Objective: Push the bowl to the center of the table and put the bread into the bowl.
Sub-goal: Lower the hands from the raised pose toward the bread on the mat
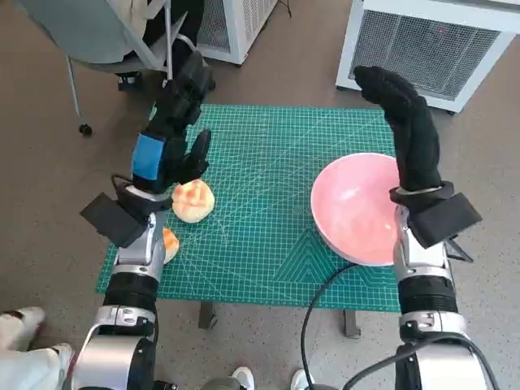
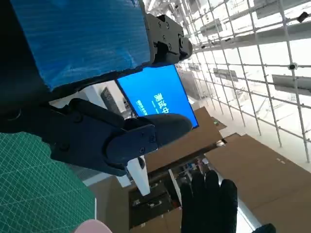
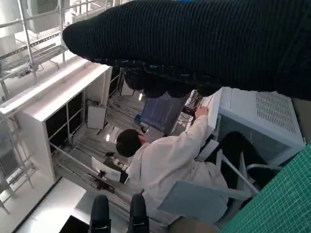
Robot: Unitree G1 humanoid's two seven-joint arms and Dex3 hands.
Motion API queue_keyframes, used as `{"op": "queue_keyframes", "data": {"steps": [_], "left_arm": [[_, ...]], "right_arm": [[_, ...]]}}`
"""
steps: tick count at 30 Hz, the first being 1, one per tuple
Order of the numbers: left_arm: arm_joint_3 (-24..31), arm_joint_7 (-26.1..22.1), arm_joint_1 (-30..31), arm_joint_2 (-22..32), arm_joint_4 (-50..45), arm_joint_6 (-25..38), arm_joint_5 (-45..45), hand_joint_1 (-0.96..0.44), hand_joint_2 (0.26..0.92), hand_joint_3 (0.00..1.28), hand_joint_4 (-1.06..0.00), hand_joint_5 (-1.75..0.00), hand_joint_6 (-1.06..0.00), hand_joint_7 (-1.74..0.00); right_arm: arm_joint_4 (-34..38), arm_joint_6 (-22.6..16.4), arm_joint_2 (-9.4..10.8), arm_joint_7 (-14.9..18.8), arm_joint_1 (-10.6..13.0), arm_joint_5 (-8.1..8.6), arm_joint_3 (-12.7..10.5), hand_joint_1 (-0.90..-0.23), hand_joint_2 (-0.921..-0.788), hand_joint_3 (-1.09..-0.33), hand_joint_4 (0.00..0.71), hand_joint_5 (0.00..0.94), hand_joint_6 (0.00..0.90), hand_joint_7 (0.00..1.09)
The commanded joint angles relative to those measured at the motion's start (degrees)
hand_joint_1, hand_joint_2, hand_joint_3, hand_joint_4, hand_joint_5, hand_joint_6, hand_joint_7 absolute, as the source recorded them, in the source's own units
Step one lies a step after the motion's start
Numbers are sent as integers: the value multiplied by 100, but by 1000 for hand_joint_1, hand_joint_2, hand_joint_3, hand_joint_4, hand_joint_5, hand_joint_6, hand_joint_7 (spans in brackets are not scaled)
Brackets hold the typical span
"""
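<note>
A pink bowl (image 1: pixel 349 203) stands at the right edge of the green mat (image 1: pixel 268 162), partly over its front right side. A round golden bread (image 1: pixel 193 200) lies at the left of the mat. My left hand (image 1: pixel 171 130) is raised just beyond the bread with its fingers stretched out, holding nothing. My right hand (image 1: pixel 409 122) stands upright over the bowl's far right rim, fingers bent and empty. In the left wrist view my left hand (image 2: pixel 97 97) holds nothing, and the right glove (image 2: pixel 209 204) and a sliver of the bowl (image 2: pixel 92 227) show.
A second orange piece (image 1: pixel 170 243) lies half hidden beside my left forearm. A chair (image 1: pixel 106 32) and white cabinets (image 1: pixel 439 49) stand beyond the table. A black cable (image 1: pixel 325 292) hangs at the front edge. A person (image 3: pixel 170 165) sits in the chair.
</note>
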Motion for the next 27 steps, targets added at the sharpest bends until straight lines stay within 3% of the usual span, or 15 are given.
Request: {"op": "queue_keyframes", "data": {"steps": [1,7,12,19,27], "left_arm": [[25,28,-98,32,77,-92,32,-696,921,556,-177,0,-220,-14],[40,14,-82,52,121,-135,18,-697,921,555,-177,0,-220,-14],[77,-50,-68,81,191,-171,-41,-699,921,553,-177,0,-221,-14],[116,-73,-95,86,307,-232,-56,-700,921,549,-177,0,-222,-15],[148,-112,-111,101,384,-271,-72,-700,921,549,-177,0,-222,-14]], "right_arm": [[133,-92,-223,-70,299,-32,-121,-671,-921,-728,295,1,-1,617],[299,-300,-508,-178,527,4,-331,-663,-921,-743,279,0,-1,578],[286,-322,-664,-276,738,134,-556,-640,-921,-768,258,0,-1,565],[643,-300,-936,-700,925,141,-899,-614,-921,-769,261,5,-1,564],[1094,-263,-1082,-801,1139,202,-1083,-603,-921,-768,248,1,-1,586]]}}
